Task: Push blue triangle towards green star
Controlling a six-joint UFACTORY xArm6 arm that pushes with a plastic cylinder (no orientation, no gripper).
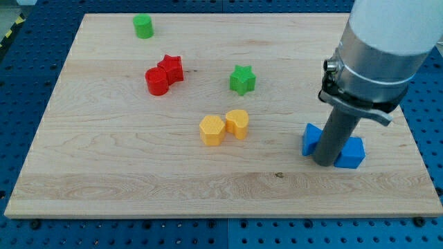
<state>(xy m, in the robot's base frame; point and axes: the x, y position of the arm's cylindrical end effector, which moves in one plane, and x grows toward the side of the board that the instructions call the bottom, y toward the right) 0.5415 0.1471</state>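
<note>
My tip (324, 162) rests on the board at the view's right, between two blue blocks. One blue block (311, 137) pokes out at the tip's left and looks like the blue triangle. The other blue block (351, 153) sits at the tip's right, partly hidden by the rod; its shape is unclear. The green star (242, 79) lies up and to the left of the tip, well apart from the blue blocks.
A yellow hexagon (212, 130) and a yellow heart-shaped block (237, 123) touch near the board's middle. A red star (171, 68) and a red cylinder (157, 81) touch at upper left. A green cylinder (143, 26) stands near the top edge. The arm body (381, 48) fills the upper right.
</note>
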